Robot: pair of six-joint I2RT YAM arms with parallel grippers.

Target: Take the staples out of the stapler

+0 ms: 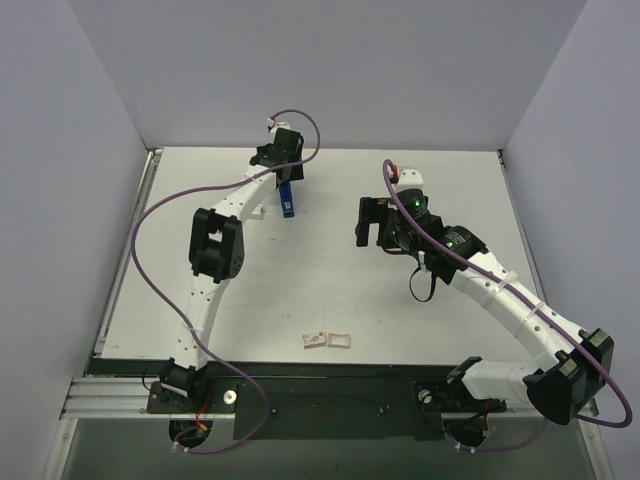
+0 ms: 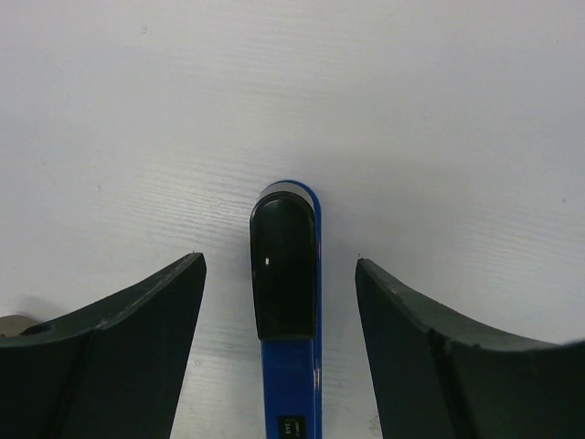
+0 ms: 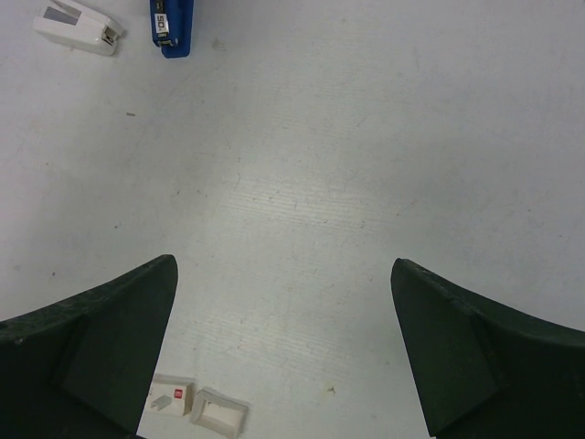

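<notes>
The stapler (image 1: pixel 287 198) is narrow and royal-blue and lies flat on the white table at the far left-centre. In the left wrist view its black end (image 2: pixel 283 265) and blue body (image 2: pixel 291 384) lie between my fingers. My left gripper (image 2: pixel 279 263) is open and straddles the stapler, with a gap on each side and no contact. It also shows in the top view (image 1: pixel 289 178), just behind the stapler. My right gripper (image 1: pixel 372 232) is open and empty above bare table right of centre. The right wrist view (image 3: pixel 283 263) shows the stapler (image 3: pixel 172 26) far off.
A small white tool with a grey inset lies just left of the stapler, partly under the left arm in the top view (image 1: pixel 260 208). Two small white boxes (image 1: pixel 315 341) (image 1: pixel 340 341) sit near the front edge, also in the right wrist view (image 3: pixel 172 395) (image 3: pixel 219 413). Grey walls enclose the table.
</notes>
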